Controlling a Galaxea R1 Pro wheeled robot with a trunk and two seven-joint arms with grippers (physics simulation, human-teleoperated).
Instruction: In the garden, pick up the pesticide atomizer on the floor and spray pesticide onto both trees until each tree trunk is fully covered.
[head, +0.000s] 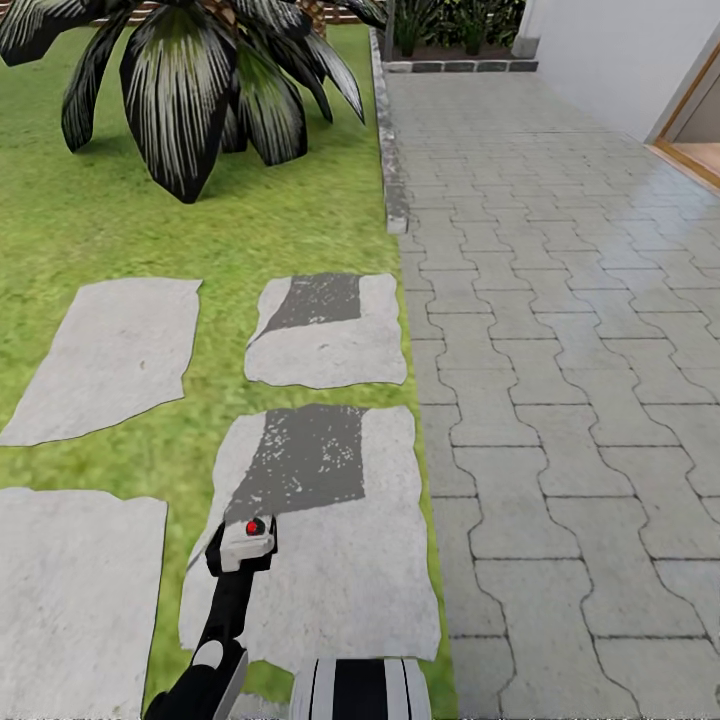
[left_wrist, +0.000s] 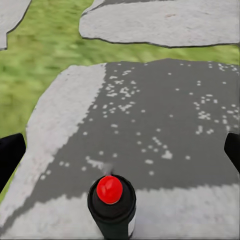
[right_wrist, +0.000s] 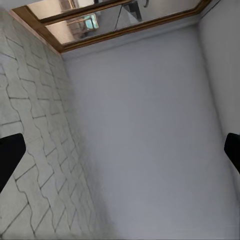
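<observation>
The spray can (left_wrist: 112, 205), a dark cylinder with a red button on top, sits low between the fingers of the left claw (head: 247, 545). In the head view it shows as a small black top with a red dot, held out over a pale stepping stone (head: 315, 540) set in the lawn (head: 90, 230). The left claw is spread wide around the can, though the contact itself is hidden. The right claw (right_wrist: 120, 150) is spread, with nothing between its fingers, facing a white wall (right_wrist: 150, 140) beside the paving (right_wrist: 30, 125). A palm-like tree is visible ahead on the lawn, so the job now is probably travel: keep the can upright and steady, turn the base toward the tree, and hold off pressing until a trunk is close ahead.
</observation>
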